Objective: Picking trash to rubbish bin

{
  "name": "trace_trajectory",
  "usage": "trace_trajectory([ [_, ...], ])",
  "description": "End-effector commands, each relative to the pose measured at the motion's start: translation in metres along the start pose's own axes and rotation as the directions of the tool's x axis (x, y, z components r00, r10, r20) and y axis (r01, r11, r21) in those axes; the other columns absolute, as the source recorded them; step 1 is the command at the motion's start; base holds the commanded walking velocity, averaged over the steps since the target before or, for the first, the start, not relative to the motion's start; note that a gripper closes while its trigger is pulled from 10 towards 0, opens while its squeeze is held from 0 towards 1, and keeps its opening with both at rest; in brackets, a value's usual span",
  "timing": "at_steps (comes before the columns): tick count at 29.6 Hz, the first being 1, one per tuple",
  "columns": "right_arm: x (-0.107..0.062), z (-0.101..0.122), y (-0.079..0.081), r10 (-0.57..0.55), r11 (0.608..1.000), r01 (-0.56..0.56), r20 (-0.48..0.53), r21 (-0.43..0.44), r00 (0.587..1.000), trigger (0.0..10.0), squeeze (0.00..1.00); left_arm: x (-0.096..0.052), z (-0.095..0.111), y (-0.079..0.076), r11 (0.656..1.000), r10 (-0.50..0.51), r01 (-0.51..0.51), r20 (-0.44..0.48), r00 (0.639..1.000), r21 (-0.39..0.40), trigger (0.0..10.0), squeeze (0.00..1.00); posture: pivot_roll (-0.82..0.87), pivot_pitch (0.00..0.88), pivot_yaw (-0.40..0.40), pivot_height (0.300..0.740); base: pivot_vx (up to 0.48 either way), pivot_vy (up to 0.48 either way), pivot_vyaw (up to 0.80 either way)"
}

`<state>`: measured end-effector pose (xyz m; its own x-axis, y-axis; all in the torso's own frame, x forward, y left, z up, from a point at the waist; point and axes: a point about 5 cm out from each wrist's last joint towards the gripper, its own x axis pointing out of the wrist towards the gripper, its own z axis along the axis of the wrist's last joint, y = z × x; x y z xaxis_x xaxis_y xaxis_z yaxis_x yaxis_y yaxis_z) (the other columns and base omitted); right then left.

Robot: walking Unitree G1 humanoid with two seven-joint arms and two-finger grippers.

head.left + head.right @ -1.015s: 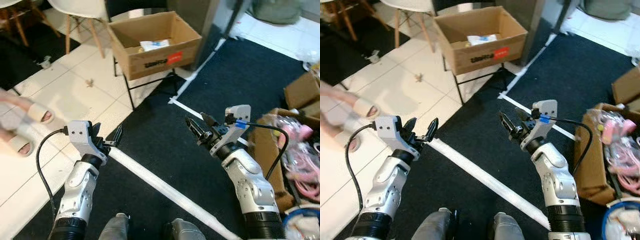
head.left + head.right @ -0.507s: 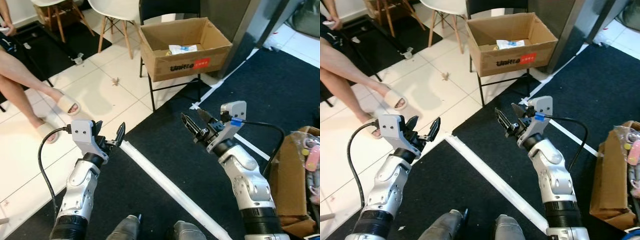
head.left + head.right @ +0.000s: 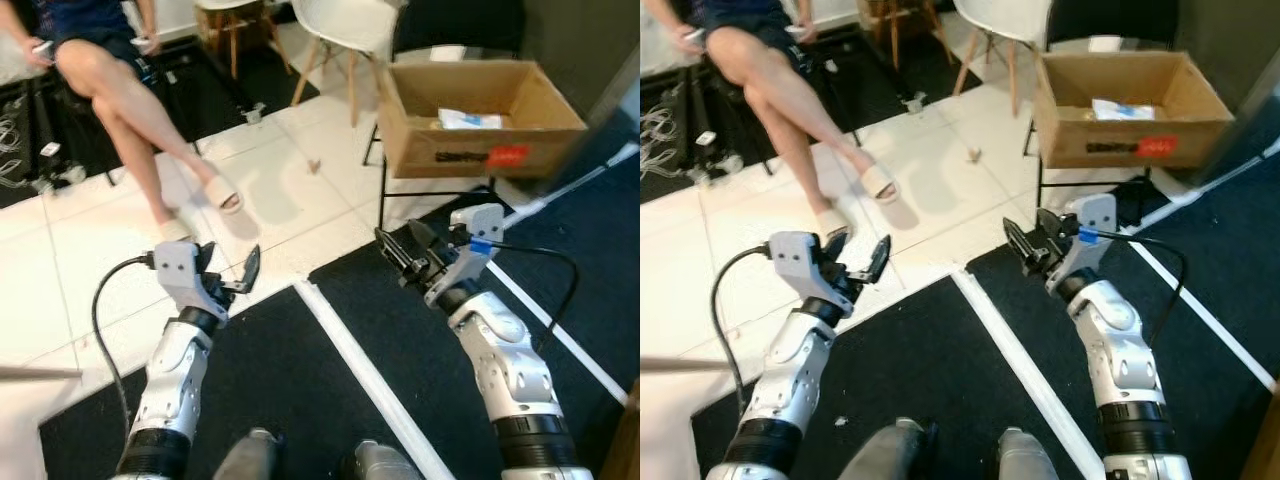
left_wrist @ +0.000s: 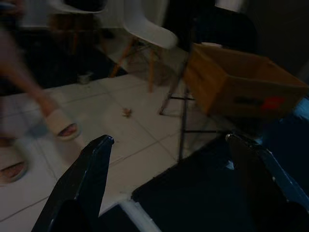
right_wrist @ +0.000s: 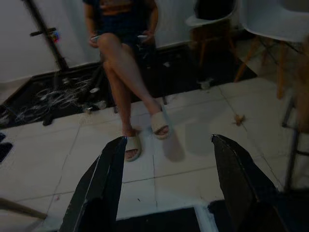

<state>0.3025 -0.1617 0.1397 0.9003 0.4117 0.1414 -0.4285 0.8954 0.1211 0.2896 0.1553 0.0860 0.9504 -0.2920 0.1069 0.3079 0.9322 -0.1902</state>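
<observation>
With both the left gripper (image 3: 857, 262) and right gripper (image 3: 1032, 243) empty, jaws apart, a small scrap (image 3: 974, 154) lay on the tiled floor (image 3: 760, 245) near the cardboard bin (image 3: 1130, 110), clear of the seated person's feet (image 3: 878, 182)

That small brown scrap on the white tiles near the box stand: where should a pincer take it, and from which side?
Take the scrap across its middle, coming straight down from above, since it looks low against the floor tile with nothing upright to grip. It is too small to judge its shape. Both the left pincer and right pincer are open.
</observation>
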Motion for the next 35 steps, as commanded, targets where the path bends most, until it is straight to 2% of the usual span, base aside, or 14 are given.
trace_trajectory([
  [1, -0.0022, -0.0033, -0.0003, -0.001, 1.0, 0.001, -0.008, -0.005, 1.0, 10.0, 0.0, -0.0031, -0.0046, 0.0008, 1.0, 0.003, -0.003, -0.017, 1.0, -0.002, 10.0, 0.0, -0.02, 0.127, -0.023, 0.74, 0.0, 0.0, 0.66],
  [35, -0.0019, -0.006, -0.0005, 0.011, 1.0, -0.011, -0.009, 0.001, 1.0, 10.0, 0.0, -0.0031, -0.007, 0.0005, 1.0, -0.005, 0.005, -0.021, 1.0, -0.003, 10.0, 0.0, -0.02, 0.12, -0.026, 0.74, 0.0, 0.0, 0.66],
])
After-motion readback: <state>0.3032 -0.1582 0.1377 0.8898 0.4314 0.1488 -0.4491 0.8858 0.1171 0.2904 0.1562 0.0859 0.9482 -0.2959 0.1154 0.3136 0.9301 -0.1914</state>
